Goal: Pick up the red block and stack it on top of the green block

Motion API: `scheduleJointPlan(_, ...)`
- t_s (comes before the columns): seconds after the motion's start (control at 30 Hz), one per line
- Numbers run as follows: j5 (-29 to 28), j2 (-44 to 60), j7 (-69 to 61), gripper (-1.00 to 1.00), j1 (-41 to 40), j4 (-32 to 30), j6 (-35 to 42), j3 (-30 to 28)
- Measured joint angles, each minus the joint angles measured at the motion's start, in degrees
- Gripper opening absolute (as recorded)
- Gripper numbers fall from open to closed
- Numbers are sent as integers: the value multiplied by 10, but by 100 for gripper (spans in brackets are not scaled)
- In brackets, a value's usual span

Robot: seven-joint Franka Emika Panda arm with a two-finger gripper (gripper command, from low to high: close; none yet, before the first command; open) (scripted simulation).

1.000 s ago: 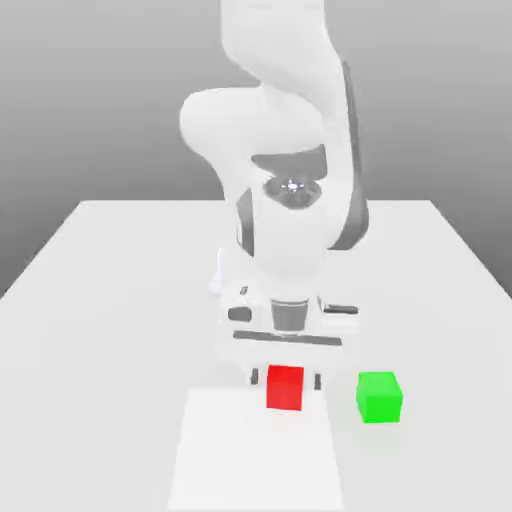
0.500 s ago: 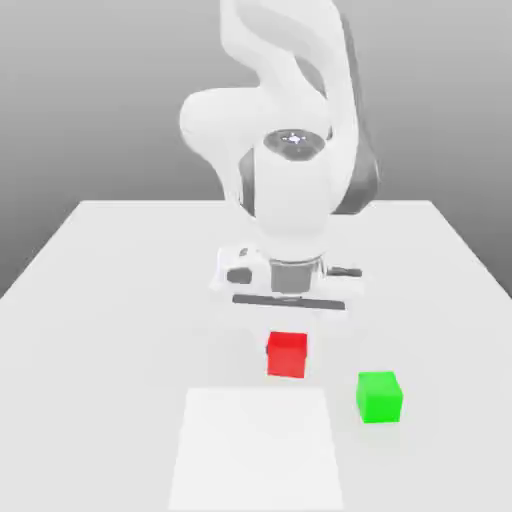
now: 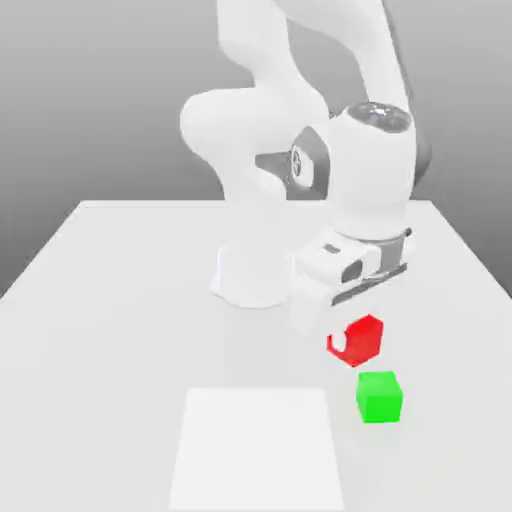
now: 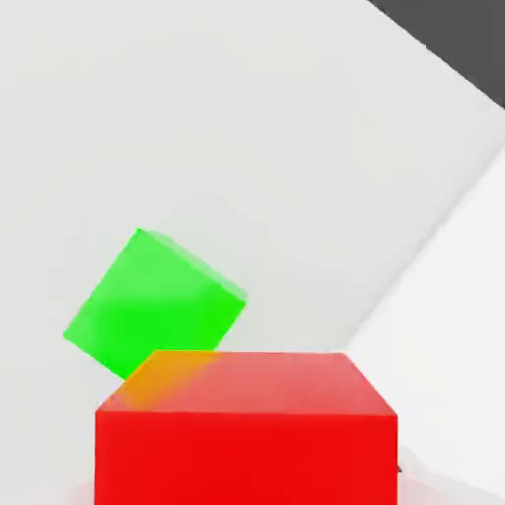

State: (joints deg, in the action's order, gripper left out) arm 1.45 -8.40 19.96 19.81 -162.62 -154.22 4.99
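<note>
I see the gripper (image 3: 352, 345) clamped on the red block (image 3: 358, 340), which hangs clear of the white table (image 3: 120, 300), just above and slightly to the exterior view's left of the green block (image 3: 379, 396). The fingers are hard for me to make out against the white hand. In the hand view the red block (image 4: 247, 429) cuts off a corner of the green block (image 4: 148, 301).

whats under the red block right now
Nothing touches it from below: the red block hangs in the gripper above the white table, with the green block below and slightly aside. Table directly beneath is hidden in the hand view.
</note>
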Motion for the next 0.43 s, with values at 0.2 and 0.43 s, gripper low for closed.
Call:
scheduleJointPlan(0.2, -8, 58, -67, -100, 23, 16, -41, 8)
scheduleJointPlan(0.43, -32, 132, -51, 100, 25, 20, -111, 1)
